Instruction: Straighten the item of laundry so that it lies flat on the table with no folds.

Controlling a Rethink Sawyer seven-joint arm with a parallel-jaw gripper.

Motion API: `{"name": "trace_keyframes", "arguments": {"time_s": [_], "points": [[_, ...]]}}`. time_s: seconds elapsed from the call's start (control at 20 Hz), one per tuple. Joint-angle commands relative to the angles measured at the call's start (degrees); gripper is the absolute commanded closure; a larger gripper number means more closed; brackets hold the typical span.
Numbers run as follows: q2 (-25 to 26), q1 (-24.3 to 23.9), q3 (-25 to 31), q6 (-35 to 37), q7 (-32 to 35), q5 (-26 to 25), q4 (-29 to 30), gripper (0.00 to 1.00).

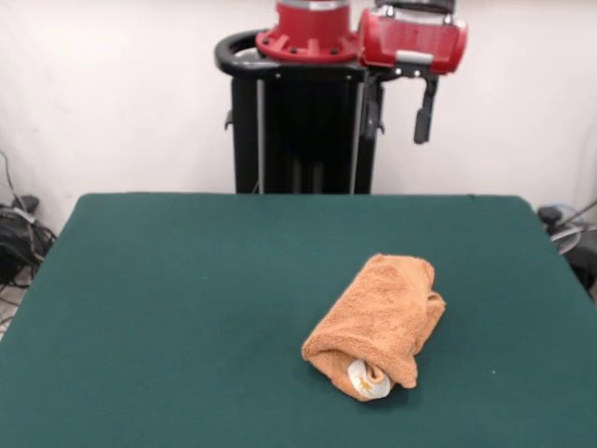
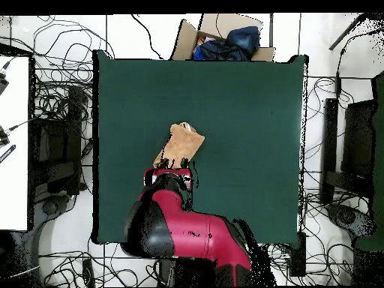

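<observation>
The orange-tan towel (image 1: 378,322) lies rolled and folded into a thick bundle on the green table (image 1: 187,299), right of centre and toward the near edge in the front view. Its white care tag (image 1: 368,380) pokes out of the bundle's near end. My gripper (image 1: 398,114) hangs high above the table's far edge next to the pedestal, open and empty, its two dark fingers (image 1: 424,112) apart. In the overhead view the towel (image 2: 180,145) lies just above the gripper (image 2: 169,180) and the red arm (image 2: 187,232).
The black pedestal (image 1: 303,131) stands behind the table's far edge. In the overhead view, a cardboard box (image 2: 225,41) with dark blue cloth sits beyond the table's top edge. Cables (image 2: 60,105) cover the floor on both sides.
</observation>
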Motion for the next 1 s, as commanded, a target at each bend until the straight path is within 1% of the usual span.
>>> {"name": "trace_keyframes", "arguments": {"time_s": [0.05,0.15,0.35,0.4,0.45,0.6,0.7,0.9,1.0], "points": [[10.6,-0.5,3.0,-12.2,10.4,-3.4,-2.0,0.00],[11.6,-1.1,4.2,-15.2,11.5,-3.6,-2.2,0.00],[12.3,-0.3,3.6,-15.9,10.8,-3.1,-2.7,0.00],[12.3,-0.3,3.0,-17.1,11.1,-3.3,-1.4,0.00],[13.4,-0.4,2.8,-17.7,11.1,-3.3,-1.4,0.00],[21.1,-0.7,1.3,-26.5,12.3,-4.2,-2.0,0.00],[24.6,-0.8,1.3,-29.3,12.4,-4.4,-2.9,0.00],[29.0,-0.8,1.6,-31.9,11.8,-4.4,-4.4,0.00],[30.1,-0.2,1.1,-32.6,11.0,-3.5,-4.8,0.00]]}}
